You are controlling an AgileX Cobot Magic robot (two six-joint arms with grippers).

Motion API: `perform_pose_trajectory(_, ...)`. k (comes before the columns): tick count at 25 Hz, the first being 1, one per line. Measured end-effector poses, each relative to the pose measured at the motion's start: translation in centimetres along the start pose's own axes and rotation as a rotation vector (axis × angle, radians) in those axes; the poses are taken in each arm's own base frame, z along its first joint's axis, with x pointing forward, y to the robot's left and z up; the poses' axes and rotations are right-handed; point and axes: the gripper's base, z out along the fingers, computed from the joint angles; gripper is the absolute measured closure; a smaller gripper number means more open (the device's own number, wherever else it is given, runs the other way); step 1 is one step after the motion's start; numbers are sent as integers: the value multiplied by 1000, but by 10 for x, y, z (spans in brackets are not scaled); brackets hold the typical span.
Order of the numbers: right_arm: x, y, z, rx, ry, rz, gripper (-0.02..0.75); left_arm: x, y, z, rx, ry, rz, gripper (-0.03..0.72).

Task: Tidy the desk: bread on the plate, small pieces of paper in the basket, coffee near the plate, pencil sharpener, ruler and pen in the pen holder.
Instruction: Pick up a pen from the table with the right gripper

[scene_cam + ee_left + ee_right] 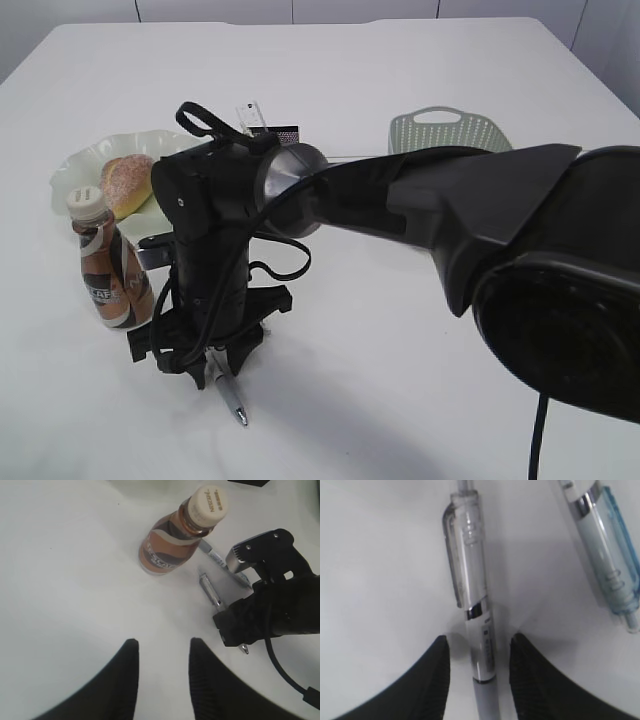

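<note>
The right arm's dark housing [545,290] fills the near corner of the exterior view, reaching across the desk [420,400] toward the left. Its gripper [212,358] is down at the tabletop, and a pen [230,392] lies under it, the tip poking out toward the camera. In the right wrist view the jaws stand partly open and straddle this pen's barrel, one finger [432,680] on each side; whether the pads touch it cannot be told. The pen's long axis runs straight away from the wrist, between the fingers and crosswise to their closing line, so a squeeze should catch it squarely. A second pen [607,560], blue-tinted, lies just right of it, apart and slightly angled.

The left gripper [162,680] hangs partly open and empty over bare desk, well short of either pen; the right arm is plainly nearer.

Just beside the right gripper stands the coffee [108,265], upright. Behind it the bread [125,183] sits on the plate [72,170]. Farther back, a black item shows behind the wrist, possibly the pen holder [275,130], mostly hidden. The basket [445,130] lies beyond the arm.
</note>
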Motion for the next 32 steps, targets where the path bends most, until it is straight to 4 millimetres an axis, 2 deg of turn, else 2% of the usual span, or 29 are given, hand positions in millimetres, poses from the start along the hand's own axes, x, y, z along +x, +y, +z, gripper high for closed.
perform_pose_trajectory(3,1,0,0,2,7,0,452,0,0,0,0,0,0,435)
perform_pose_trajectory(12,2,-2,1,17,27,-3,647,0,0,0,0,0,0,435)
perform_pose_trajectory(23,4,-2,-2,22,41,-97,677,0,0,0,0,0,0,435)
perform_pose_trajectory(26,4,-2,-22,12,11,-125,677,0,0,0,0,0,0,435)
perform_pose_trajectory(30,0,-11,-69,-13,-81,-125,677,0,0,0,0,0,0,435)
perform_pose_trajectory(32,-2,-24,-93,-20,-128,-107,678,0,0,0,0,0,0,435)
